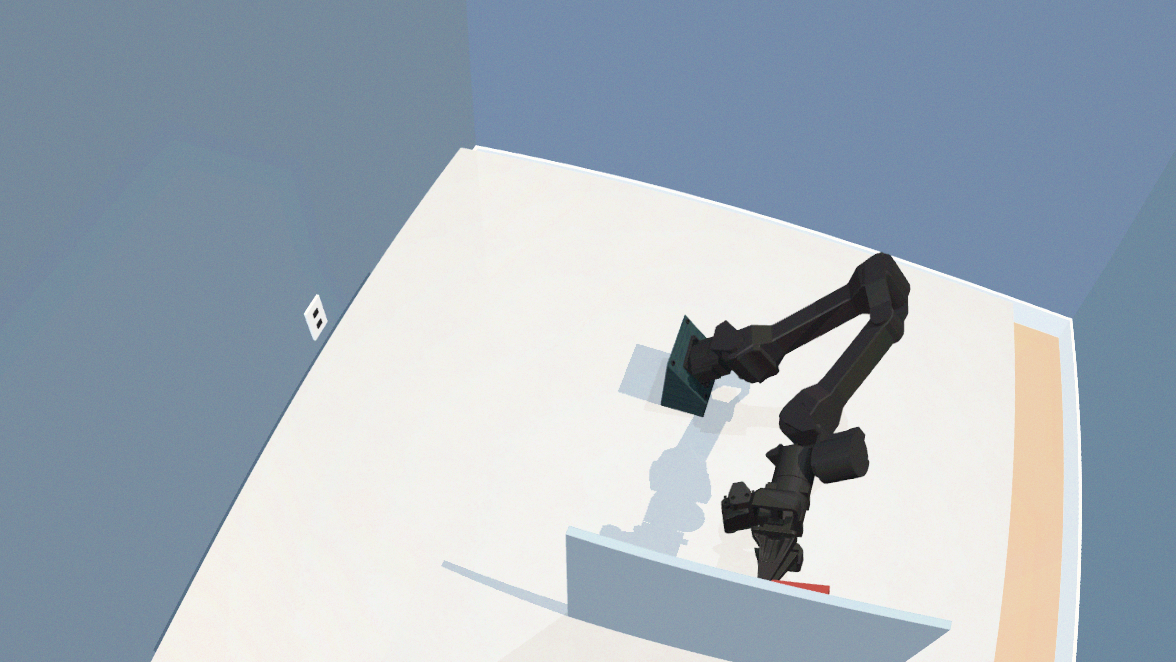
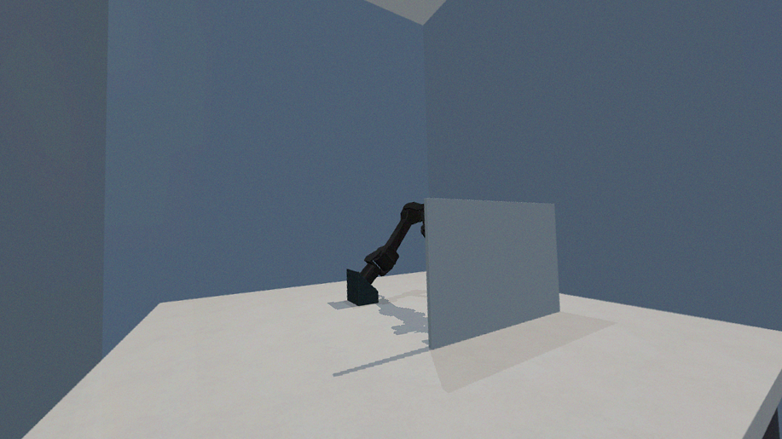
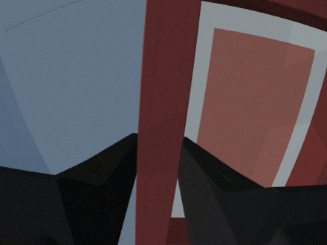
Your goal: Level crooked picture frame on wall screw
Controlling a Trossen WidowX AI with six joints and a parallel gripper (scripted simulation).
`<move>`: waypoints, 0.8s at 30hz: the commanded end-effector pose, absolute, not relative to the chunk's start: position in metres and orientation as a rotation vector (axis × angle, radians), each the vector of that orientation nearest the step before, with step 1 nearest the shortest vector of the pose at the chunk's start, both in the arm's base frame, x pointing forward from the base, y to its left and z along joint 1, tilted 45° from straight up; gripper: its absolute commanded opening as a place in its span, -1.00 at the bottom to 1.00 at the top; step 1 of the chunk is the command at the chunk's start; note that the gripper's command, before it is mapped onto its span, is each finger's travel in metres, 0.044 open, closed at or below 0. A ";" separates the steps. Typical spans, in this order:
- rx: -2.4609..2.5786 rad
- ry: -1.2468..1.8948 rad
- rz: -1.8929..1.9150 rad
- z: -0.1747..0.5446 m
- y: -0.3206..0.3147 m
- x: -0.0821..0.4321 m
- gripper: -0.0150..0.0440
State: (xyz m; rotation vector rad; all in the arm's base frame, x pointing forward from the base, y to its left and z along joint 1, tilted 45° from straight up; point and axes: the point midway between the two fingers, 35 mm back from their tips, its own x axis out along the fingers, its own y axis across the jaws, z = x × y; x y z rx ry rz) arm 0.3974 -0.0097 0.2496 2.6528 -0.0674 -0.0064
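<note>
The red picture frame point(image 1: 810, 587) point(image 3: 165, 74) shows as a thin red strip behind the wall panel's top edge in the top view. In the wrist view its side bar runs up between the fingers, with a white mat and a pinkish-red picture to the right. My gripper point(image 1: 769, 578) point(image 3: 158, 142) is shut on this side bar, one finger on each side. The panel hides the frame and the gripper in the exterior view. The screw and the notched strip are hidden. I cannot tell from these views how level the frame hangs.
The grey-blue wall panel point(image 1: 699, 592) point(image 2: 494, 263) stands upright on the white table point(image 1: 370, 460) point(image 2: 202, 426). The arm's dark base point(image 1: 684, 386) point(image 2: 360, 290) stands on the table on the panel's frame side. A wall outlet point(image 1: 316, 317) is at the left.
</note>
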 end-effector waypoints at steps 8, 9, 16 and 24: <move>2.658 -0.086 0.000 0.256 -0.012 0.398 -0.49; 2.658 -0.086 0.000 0.257 -0.011 0.398 -0.49; 2.658 -0.086 0.000 0.258 -0.011 0.398 -0.49; 2.658 -0.086 0.000 0.257 -0.010 0.398 -0.49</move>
